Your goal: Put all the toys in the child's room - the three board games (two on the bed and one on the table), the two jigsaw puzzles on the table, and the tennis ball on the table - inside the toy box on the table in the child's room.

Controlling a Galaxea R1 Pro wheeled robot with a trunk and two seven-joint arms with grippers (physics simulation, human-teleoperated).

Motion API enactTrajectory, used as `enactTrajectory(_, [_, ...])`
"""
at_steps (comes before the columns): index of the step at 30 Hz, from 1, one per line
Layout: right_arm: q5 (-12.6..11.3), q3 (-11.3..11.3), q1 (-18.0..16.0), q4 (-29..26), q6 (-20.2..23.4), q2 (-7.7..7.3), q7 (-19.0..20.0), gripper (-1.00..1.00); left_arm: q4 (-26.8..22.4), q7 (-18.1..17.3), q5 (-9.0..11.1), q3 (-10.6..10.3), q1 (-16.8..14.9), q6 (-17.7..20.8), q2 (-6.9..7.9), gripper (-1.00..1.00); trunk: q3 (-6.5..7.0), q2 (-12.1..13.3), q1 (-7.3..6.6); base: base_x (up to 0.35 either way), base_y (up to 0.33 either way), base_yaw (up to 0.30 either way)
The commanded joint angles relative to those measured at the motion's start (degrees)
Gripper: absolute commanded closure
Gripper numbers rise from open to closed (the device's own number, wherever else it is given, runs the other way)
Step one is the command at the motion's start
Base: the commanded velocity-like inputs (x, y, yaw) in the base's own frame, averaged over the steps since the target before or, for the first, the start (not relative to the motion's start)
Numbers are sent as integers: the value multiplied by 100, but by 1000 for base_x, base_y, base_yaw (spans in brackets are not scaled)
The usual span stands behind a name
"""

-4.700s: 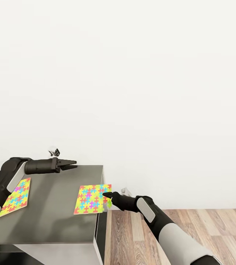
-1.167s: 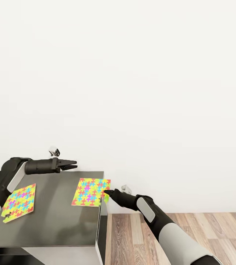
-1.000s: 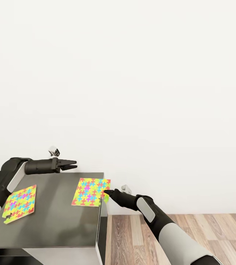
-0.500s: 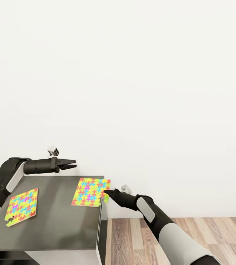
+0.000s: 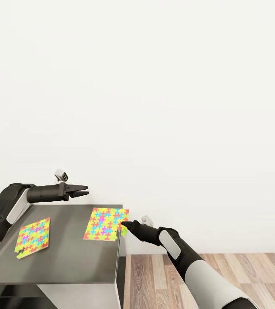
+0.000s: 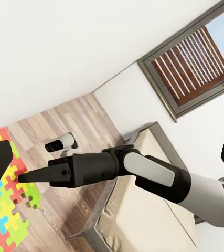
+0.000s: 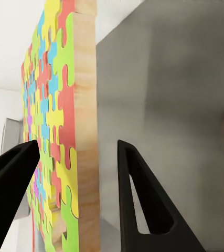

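surface: dark grey top (image 5: 68, 253), carries both puzzles, lots of bare room between and in front of them
puzzle A: right jigsaw puzzle (image 5: 106, 223) lies flat at surface's far right corner, its right edge at the surface edge; in right wrist view (image 7: 54, 131) wood-coloured side edge faces cam
puzzle B: left jigsaw puzzle (image 5: 33, 237) flat near left side of surface, well apart from A, one piece notch at its near corner
edges: surface right edge drops to wood floor (image 5: 223, 274); white wall (image 5: 176, 107) just behind far edge
right gripper: (image 5: 124, 225) at A's right edge; right wrist view shows jaws apart, one finger (image 7: 140, 199) over the bare surface, other on the patterned side, puzzle edge between them; contact can't tell
left gripper: (image 5: 83, 190) hovers above far edge of surface, jaws wide open, holds nothing
other: left wrist view shows right arm (image 6: 143, 173) over the bed (image 6: 143, 220), window w/ slats (image 6: 195, 58); small white cam unit (image 5: 61, 174) on left wrist
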Motion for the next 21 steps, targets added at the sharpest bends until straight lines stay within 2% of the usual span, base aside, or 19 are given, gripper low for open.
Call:
enactTrajectory(1, [-16,9,-5,1,17,0,-1,100,2,-13,15,-15,-6,49,6,-100,16,36,-21,-5,1,0])
enactTrajectory(21, [-24,12,-4,4,-245,-2,-4,100,2,-13,6,-19,-6,49,-3,-100,396,838,-461,-18,2,7])
